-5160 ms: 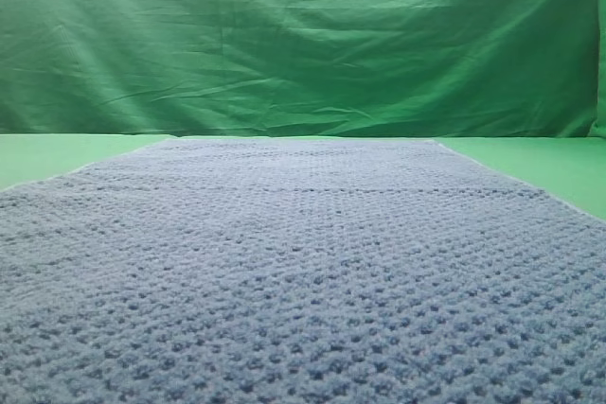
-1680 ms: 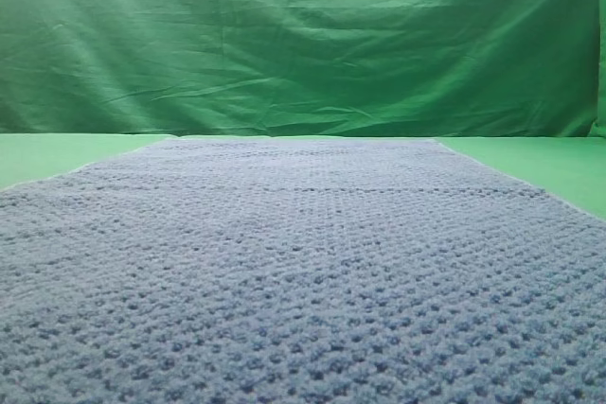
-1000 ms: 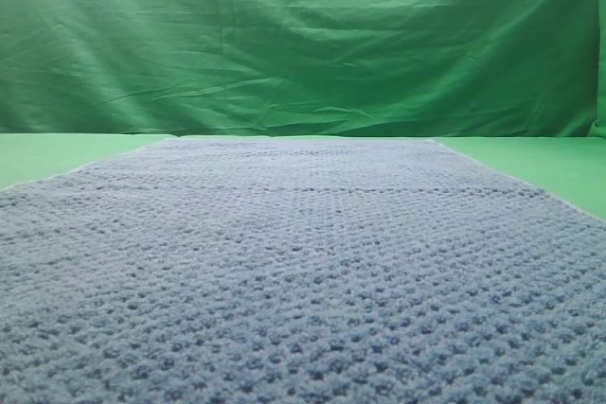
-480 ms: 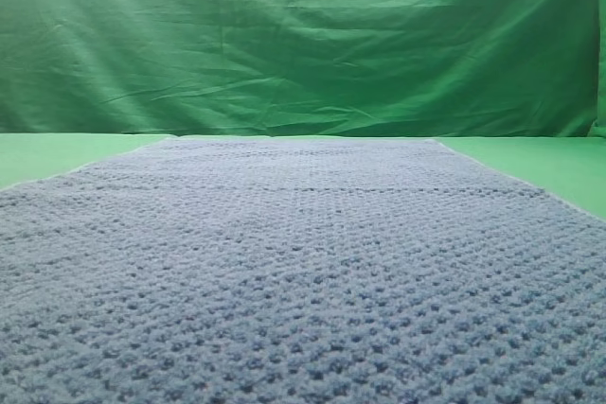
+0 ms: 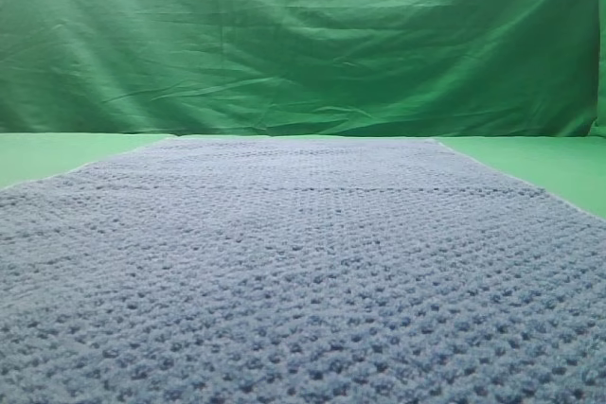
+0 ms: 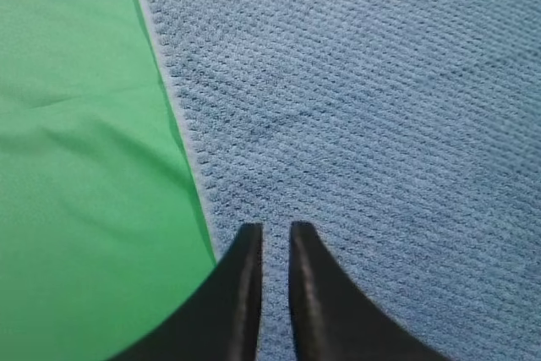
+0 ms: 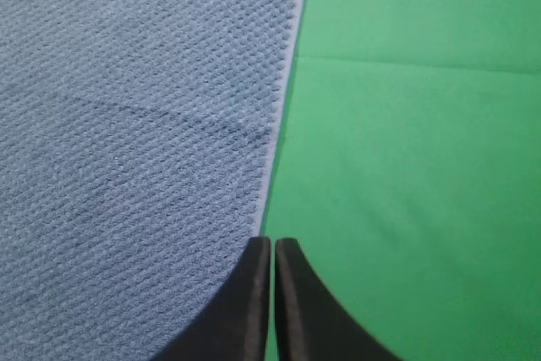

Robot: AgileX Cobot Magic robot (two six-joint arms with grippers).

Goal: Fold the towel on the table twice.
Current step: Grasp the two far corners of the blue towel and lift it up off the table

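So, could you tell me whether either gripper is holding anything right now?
Nothing is held: the left gripper and right gripper hover above the flat towel, near its side edges.

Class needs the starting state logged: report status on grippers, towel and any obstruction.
Left gripper and right gripper nearly shut, empty, over opposite side edges. Towel flat, unfolded on table. Nothing in the way.

Towel (image 5: 303, 272) flat on table (image 5: 540, 163); backdrop (image 5: 303, 40) behind; fingers (image 6: 245, 268) seemingly above towel's left edge.
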